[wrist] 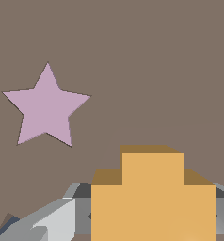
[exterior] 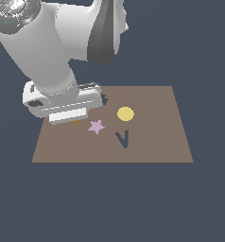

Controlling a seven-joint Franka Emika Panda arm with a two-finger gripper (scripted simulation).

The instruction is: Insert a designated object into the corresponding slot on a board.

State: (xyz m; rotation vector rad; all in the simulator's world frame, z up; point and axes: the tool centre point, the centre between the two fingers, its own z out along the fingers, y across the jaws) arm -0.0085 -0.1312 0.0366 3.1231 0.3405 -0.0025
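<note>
From my remote seat I judge I am in the carry stage: the orange piece (wrist: 153, 197) fills the near part of the wrist view, seated between the grey fingers (wrist: 57, 216) of the gripper (wrist: 153, 219), which look clamped on it from either side, so I read the hand as closed around the piece. In the exterior view the arm's wrist covers the piece almost entirely; only a sliver of orange (exterior: 75, 122) peeks out beneath the hand, low over the board (exterior: 152, 142) near its edge on the exterior view's left. The pink star (exterior: 96, 126) lies just beside the hand, and the yellow disc (exterior: 125, 114) and the dark V-shaped cutout (exterior: 123, 139) sit further toward the exterior view's right. The slot (exterior: 104, 99) I want shows only as a dark notch at the edge of the hand, mostly hidden, so I cannot confirm its outline. Next, I reckon, I need a short traverse to bring the piece over that cutout, then match its lobes to the outline and lower it straight in before I let go.
</note>
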